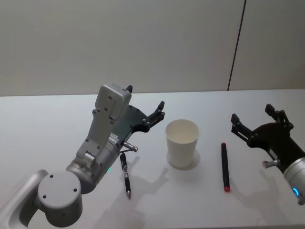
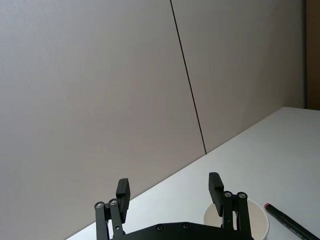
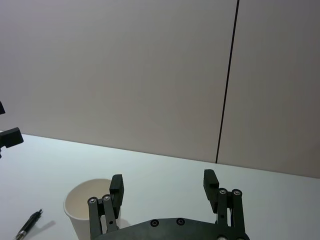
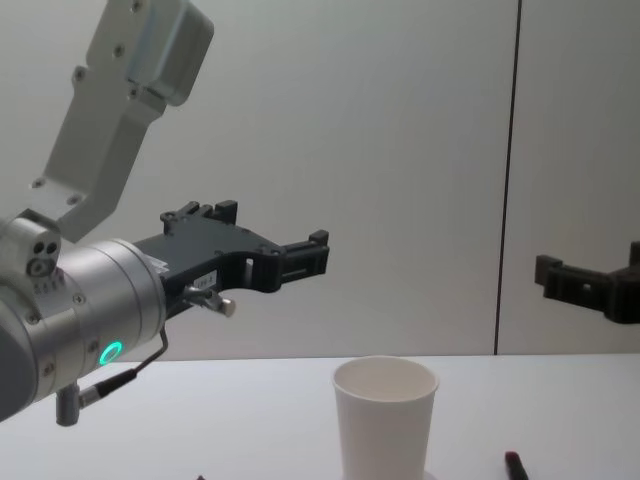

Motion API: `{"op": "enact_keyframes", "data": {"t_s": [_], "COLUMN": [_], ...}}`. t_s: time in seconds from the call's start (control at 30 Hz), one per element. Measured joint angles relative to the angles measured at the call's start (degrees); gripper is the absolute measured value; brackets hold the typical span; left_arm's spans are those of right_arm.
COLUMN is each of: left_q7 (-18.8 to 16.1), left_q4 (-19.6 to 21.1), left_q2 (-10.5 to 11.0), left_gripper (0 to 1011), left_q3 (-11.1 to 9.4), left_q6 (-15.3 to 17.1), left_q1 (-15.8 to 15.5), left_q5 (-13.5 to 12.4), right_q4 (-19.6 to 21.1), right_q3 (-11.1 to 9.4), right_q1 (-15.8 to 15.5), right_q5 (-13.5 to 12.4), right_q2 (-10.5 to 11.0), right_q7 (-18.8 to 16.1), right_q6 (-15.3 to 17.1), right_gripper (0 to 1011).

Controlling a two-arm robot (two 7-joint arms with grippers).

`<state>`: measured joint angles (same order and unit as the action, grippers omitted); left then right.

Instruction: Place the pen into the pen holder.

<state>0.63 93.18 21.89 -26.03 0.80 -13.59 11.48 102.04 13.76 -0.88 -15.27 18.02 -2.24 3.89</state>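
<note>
L pincer (image 1: 145,98), R pincer (image 1: 252,113): jaws spread

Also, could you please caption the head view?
Open left pincer and right pincer flank the paper cup; black pen and red-tipped pen lie untouched.

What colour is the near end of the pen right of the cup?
Red, on a black pen; clearest in the head view.

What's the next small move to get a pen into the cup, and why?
Probably lower the right gripper over the red-tipped pen: its jaws are open and empty, and that pen lies flat in the open beside the cup. The left gripper is raised, open too.
</note>
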Motion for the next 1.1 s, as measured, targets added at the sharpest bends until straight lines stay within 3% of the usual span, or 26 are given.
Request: {"op": "enact_keyframes", "data": {"t_s": [0.5,1.1], "left_q7": [0.00,0.00], "left_q4": [0.00,0.00], "left_q2": [0.00,0.00], "left_gripper": [1003,1003], "left_q3": [0.00,0.00], "left_q6": [0.00,0.00], "left_q1": [0.00,0.00], "left_q5": [0.00,0.00], "right_q4": [-1.53,-8.44], "right_q3": [0.86,1.83], "right_q1": [2.71,8.25], "right_q5": [1.44,3.16], "right_q2": [-3.77,-9.72], "right_q7": [5.08,12.75], "right_q6": [7.43,20.06], "right_gripper": [1002,1002]}}
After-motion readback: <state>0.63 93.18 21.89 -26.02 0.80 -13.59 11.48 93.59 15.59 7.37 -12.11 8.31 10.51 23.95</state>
